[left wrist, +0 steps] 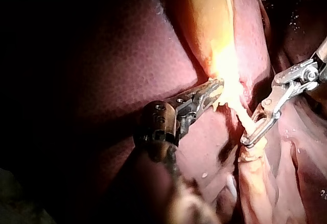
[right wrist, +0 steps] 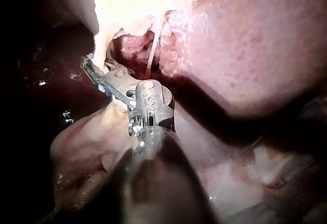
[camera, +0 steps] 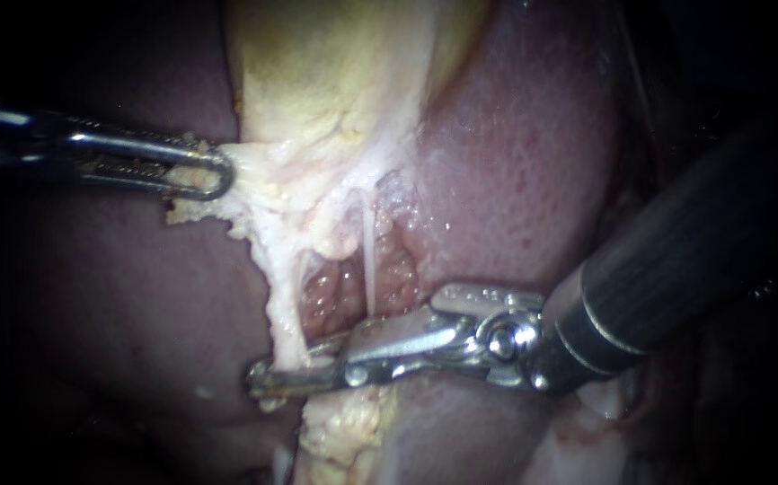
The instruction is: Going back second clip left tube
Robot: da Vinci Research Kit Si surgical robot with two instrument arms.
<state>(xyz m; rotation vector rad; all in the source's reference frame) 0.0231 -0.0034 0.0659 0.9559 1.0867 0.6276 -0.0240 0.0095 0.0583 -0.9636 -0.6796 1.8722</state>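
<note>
My left instrument [camera: 218, 171] comes in from the left, its jaws shut on the pale, fatty edge of the gallbladder [camera: 317, 81] and holding it taut. My right instrument [camera: 268, 375] reaches in from the right with long metal jaws. These stand slightly open around the left tube [camera: 286, 310], a thick pale strand that passes between them. In the left wrist view the right instrument [left wrist: 248, 139] frames the same tube [left wrist: 245, 119], a little ahead of my left instrument [left wrist: 214, 88]. I cannot make out a clip on the tube.
A thinner, whitish right tube [camera: 369, 260] runs down over a raw red pocket, just above the right instrument's jaws. Dark red liver [camera: 515, 162] surrounds the site on both sides. Loose fatty tissue [camera: 344, 431] hangs below the jaws.
</note>
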